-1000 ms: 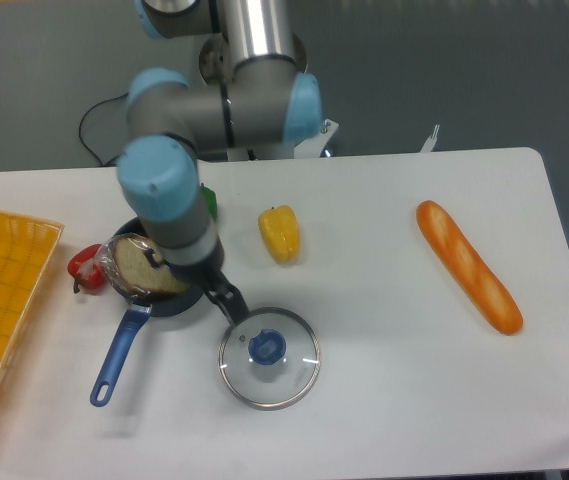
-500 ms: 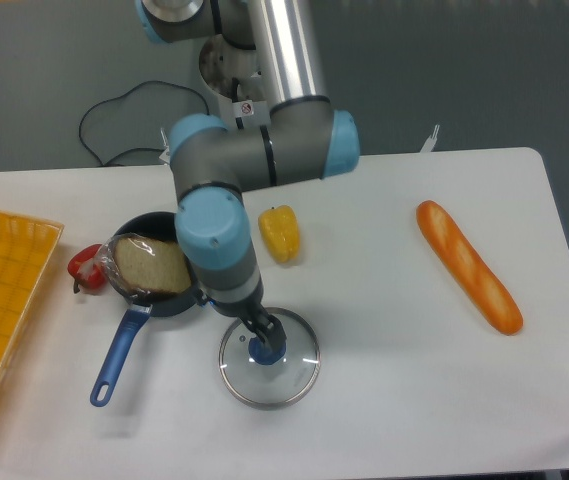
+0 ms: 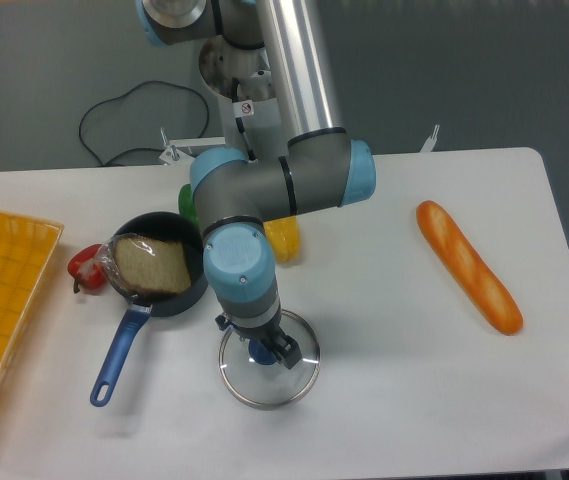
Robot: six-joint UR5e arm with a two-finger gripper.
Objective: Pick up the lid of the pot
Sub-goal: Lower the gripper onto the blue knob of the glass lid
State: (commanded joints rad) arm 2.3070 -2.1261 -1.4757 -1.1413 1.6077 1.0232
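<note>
The round glass pot lid (image 3: 269, 388) with a silver rim lies on the table, its blue knob (image 3: 260, 353) facing up. My gripper (image 3: 255, 337) points down over the lid's upper part, jaws apart. One fingertip shows left of the knob and the other to its right, with the knob partly hidden. How high the fingertips are above the lid I cannot tell.
Left of the lid sits a black pan (image 3: 179, 299) with bagged bread (image 3: 152, 265) inside; its blue handle (image 3: 120, 355) points toward the front. A red object (image 3: 87, 268), yellow crate (image 3: 6, 300), yellow item (image 3: 284, 240) and orange baguette (image 3: 469, 267) lie around.
The arm and gripper have moved right and toward the front, from beside the pan to over the lid's knob. More of the pan now shows. The lid has stayed in place.
</note>
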